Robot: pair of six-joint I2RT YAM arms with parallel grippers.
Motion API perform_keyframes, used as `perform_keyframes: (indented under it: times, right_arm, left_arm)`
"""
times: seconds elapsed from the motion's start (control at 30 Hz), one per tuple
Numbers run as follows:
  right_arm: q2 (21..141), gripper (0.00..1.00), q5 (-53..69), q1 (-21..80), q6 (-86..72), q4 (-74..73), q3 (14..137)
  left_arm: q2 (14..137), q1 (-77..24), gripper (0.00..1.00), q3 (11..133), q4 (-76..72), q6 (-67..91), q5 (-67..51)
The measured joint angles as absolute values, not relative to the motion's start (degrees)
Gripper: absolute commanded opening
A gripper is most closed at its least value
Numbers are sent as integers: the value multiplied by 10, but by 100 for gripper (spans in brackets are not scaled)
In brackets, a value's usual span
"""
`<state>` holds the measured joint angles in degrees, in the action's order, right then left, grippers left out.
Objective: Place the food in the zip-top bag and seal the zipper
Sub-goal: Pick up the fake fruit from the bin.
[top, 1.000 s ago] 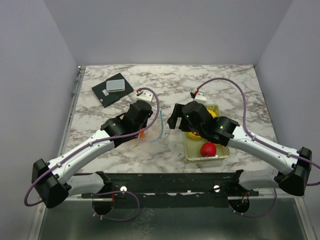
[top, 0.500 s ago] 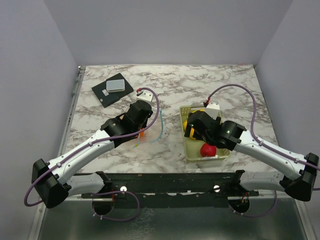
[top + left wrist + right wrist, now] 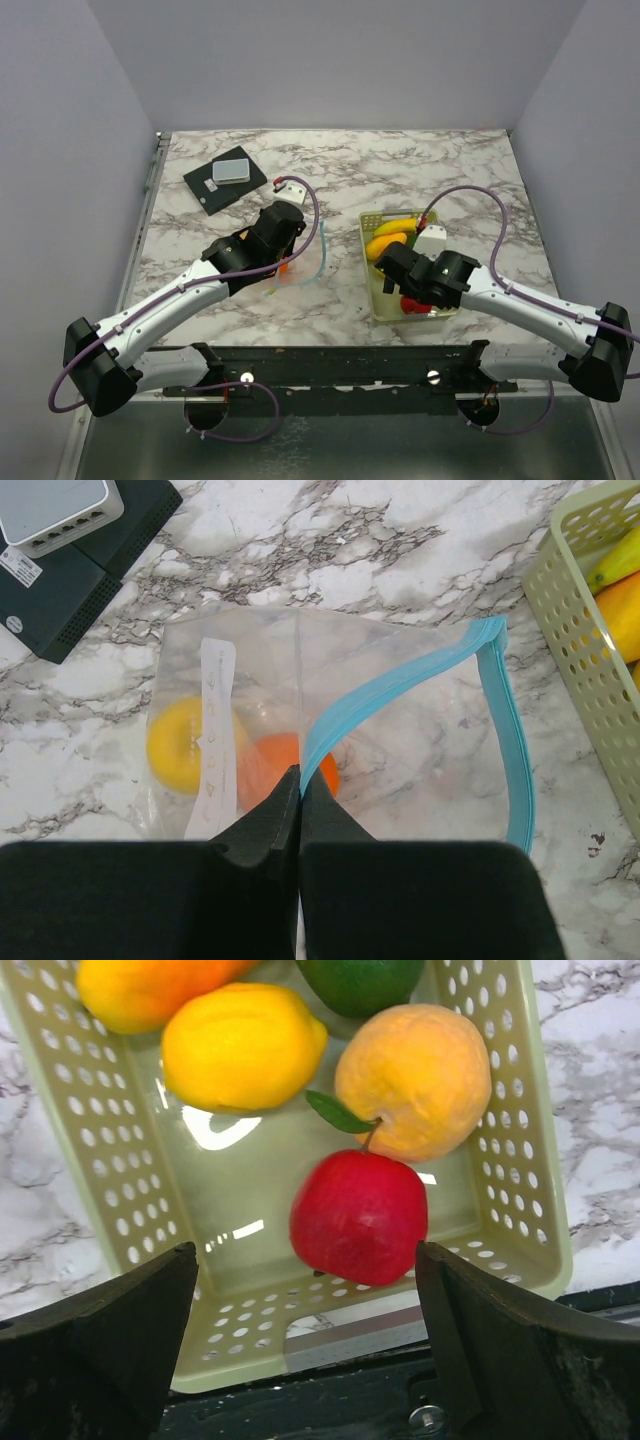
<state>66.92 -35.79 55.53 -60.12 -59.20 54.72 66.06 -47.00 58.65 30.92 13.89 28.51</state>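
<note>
The clear zip-top bag point(image 3: 400, 710) lies on the marble table with its mouth gaping. My left gripper point(image 3: 300, 780) is shut on the light blue zipper point(image 3: 400, 675) at the near lip. A yellow fruit point(image 3: 175, 745) and an orange ball point(image 3: 275, 760) lie inside the bag. In the top view the left gripper point(image 3: 285, 262) sits at the bag point(image 3: 308, 255). My right gripper point(image 3: 305, 1260) hangs open over the near end of the green basket point(image 3: 130, 1190), with a red apple point(image 3: 358, 1215) just ahead of its fingers and untouched. A lemon point(image 3: 240, 1045) and a yellow-orange round fruit point(image 3: 420, 1080) lie beyond it.
The basket point(image 3: 368, 255) stands right of the bag, with a banana point(image 3: 397, 226) at its far end and a green fruit point(image 3: 360, 980) among the pieces. A black box point(image 3: 222, 185) with a white device point(image 3: 232, 169) on top sits at the back left.
My right arm has swung from beside the bag's mouth back over the basket's near end, and its jaws have opened a little wider. The left gripper and bag have not moved.
</note>
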Motion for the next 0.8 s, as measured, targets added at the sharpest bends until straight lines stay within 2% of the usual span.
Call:
perform_keyframes:
  times: [0.2, 0.53, 0.8]
  right_arm:
    - [669, 100, -357, 547, -611, -596, 515]
    - [675, 100, -339, 519, -615, -565, 461]
    - [679, 91, -308, 489, -599, -514, 430]
  left_arm:
    - [661, -470, 0, 587, 309, 139, 285]
    - [661, -470, 0, 587, 309, 139, 285]
    - [661, -470, 0, 587, 309, 139, 285]
